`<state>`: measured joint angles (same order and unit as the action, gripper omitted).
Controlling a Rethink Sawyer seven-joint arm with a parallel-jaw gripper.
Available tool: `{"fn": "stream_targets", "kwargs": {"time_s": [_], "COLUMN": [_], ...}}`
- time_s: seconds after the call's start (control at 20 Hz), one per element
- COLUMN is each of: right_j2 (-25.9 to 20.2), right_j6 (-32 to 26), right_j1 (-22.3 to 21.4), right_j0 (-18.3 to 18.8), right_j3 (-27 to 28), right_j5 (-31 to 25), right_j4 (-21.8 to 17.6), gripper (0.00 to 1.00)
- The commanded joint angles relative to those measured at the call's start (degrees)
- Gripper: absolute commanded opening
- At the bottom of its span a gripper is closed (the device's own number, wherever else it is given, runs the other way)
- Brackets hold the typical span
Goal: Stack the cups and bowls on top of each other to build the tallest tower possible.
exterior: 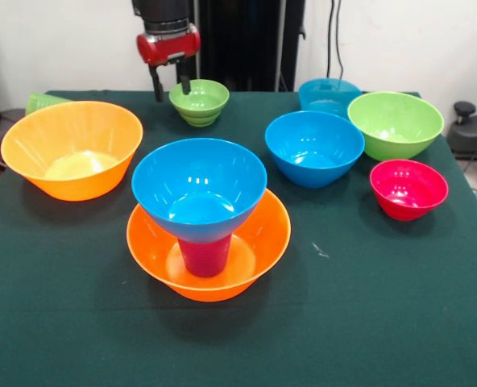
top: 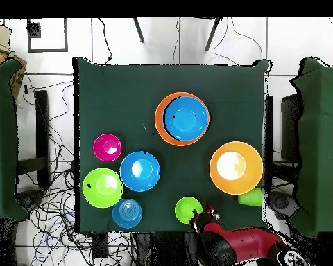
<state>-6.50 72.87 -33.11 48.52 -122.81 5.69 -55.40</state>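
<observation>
Three pieces make up the tower (exterior: 206, 234) I see near the middle of the green counter (exterior: 367, 306): an orange bowl (exterior: 259, 242), an upright purple-magenta cup (exterior: 205, 256) standing in it, and a blue bowl (exterior: 198, 187) perched on the cup. My claw (exterior: 170, 85) hangs open and empty just beside the small lime green bowl (exterior: 199, 101) at the far edge. The second orange bowl (exterior: 71, 149) sits apart, with the light green cup (exterior: 43, 101) lying behind it.
</observation>
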Motion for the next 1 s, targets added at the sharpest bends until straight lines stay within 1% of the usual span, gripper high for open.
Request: {"fn": "stream_targets", "kwargs": {"time_s": [0.05,0.1,0.2,0.25,0.3,0.45,0.55,0.65,0.7,0.8,0.9,1.0], "right_j2": [5.51,6.65,7.46,7.31,8.15,8.58,7.72,4.89,4.6,5.48,7.46,7.9], "right_j6": [9.48,9.46,9.39,9.33,9.32,9.42,9.46,9.4,9.45,9.6,9.57,9.5], "right_j1": [-1.79,-2.11,-2.88,-3.1,-2.78,-1.98,-1.27,-0.63,-0.08,0.79,2.04,2.48], "right_j0": [-7.17,-8.25,-9.01,-8.78,-9.5,-10.55,-10.19,-7.97,-7.84,-8.55,-9.58,-9.75], "right_j3": [4.77,4.86,4.76,4.71,4.95,5.54,5.65,5.2,5.32,5.9,7.0,7.35], "right_j5": [5.64,5.94,6.04,5.95,6.5,5.66,4.3,2.17,2.26,3.6,5.1,5.21], "right_j4": [1.95,2.22,2.5,2.39,2.57,2.97,2.95,2.7,2.68,2.7,2.73,2.7], "gripper": [1.0,1.0,1.0,1.0,1.0,1.0,1.0,1.0,1.0,1.0,1.0,1.0]}}
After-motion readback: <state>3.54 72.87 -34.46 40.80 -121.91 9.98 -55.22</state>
